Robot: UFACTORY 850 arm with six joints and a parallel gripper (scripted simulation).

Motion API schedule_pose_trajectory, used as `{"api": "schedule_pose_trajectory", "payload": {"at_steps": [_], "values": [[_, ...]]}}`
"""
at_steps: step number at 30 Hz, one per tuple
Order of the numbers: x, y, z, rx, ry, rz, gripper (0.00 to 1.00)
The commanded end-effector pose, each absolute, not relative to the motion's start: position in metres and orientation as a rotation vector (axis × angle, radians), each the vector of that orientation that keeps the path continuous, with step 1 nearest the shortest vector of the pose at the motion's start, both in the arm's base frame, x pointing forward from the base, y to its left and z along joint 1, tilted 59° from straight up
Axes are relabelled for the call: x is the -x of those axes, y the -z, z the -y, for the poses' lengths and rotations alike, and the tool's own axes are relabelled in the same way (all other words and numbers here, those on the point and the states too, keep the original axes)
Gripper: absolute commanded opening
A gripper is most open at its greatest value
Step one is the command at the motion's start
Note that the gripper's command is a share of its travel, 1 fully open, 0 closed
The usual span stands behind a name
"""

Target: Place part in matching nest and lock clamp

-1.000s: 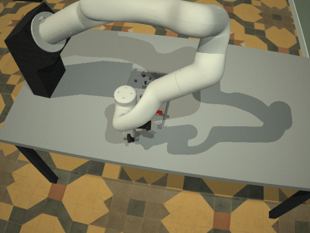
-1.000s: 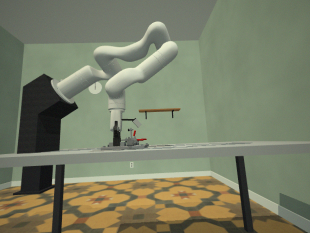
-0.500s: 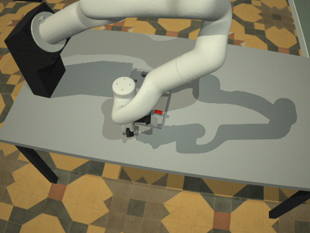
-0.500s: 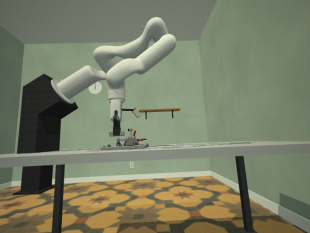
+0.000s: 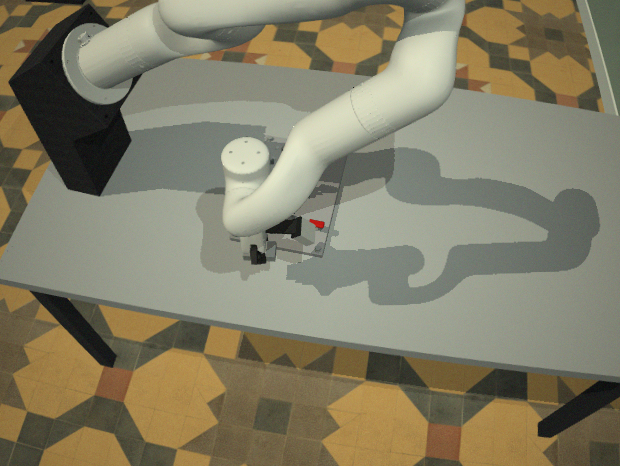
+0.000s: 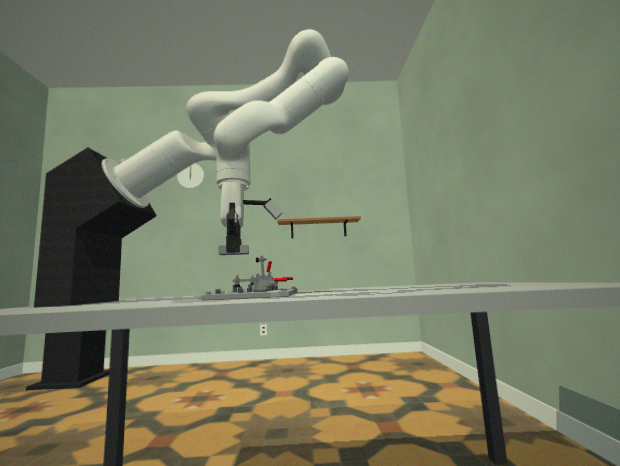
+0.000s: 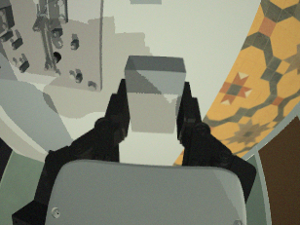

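Observation:
My gripper is shut on the grey block part, gripping it across its width. In the exterior view the part hangs level under the gripper, well above the table and over the left end of the fixture plate. In the top view the gripper is at the plate's near corner and the arm hides most of the fixture. Clamps with red handles stand on the plate: one handle upright, one lying level.
The black robot pedestal stands at the table's far left. The table's near edge runs below the gripper. A wooden wall shelf hangs behind.

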State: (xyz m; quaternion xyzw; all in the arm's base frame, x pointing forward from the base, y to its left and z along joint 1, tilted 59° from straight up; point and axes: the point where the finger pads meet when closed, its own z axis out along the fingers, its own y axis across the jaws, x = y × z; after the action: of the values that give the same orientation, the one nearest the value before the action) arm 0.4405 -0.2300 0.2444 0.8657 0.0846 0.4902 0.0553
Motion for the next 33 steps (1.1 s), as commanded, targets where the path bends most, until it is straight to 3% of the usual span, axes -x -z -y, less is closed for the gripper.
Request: {"api": "schedule_pose_trajectory", "payload": {"at_steps": [1, 33], "values": [[-0.437, -0.2465, 0.2301, -2.628, -1.488, -0.256, 0.0], [-0.4337, -0.2485, 0.23, -2.678, -1.517, -0.128, 0.0]]}}
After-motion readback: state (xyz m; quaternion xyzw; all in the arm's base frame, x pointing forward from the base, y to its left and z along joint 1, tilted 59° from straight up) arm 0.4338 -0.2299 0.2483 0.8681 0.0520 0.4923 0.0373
